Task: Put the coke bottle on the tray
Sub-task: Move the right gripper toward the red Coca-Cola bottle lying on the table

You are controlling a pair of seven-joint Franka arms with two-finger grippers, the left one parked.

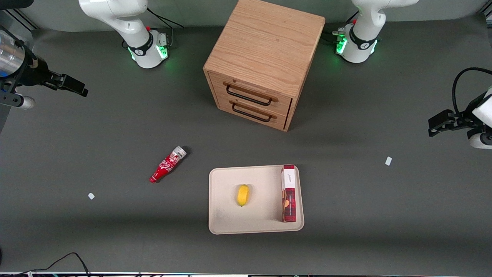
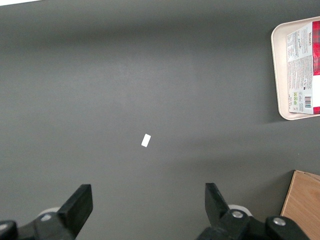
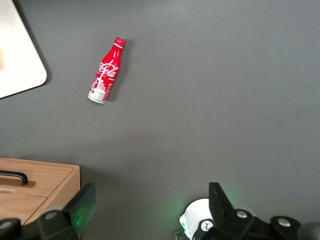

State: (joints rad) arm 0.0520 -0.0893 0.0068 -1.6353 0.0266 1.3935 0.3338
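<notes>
The coke bottle (image 1: pixel 168 164), red with a white logo and a silvery base, lies on its side on the grey table. It is apart from the tray (image 1: pixel 226 215), toward the working arm's end, with its neck pointing nearer the front camera. The beige tray holds a yellow fruit (image 1: pixel 242 195) and a red snack box (image 1: pixel 288 193). My right gripper (image 1: pixel 78 88) is open and empty. It hangs high above the table at the working arm's end, well away from the bottle. The right wrist view shows the bottle (image 3: pixel 105 71), a tray corner (image 3: pixel 20 60) and the open gripper (image 3: pixel 152 200).
A wooden drawer cabinet (image 1: pixel 261 65) with two closed drawers stands farther from the front camera than the tray; its corner shows in the right wrist view (image 3: pixel 35 187). Two small white scraps (image 1: pixel 91 196) (image 1: pixel 388 161) lie on the table.
</notes>
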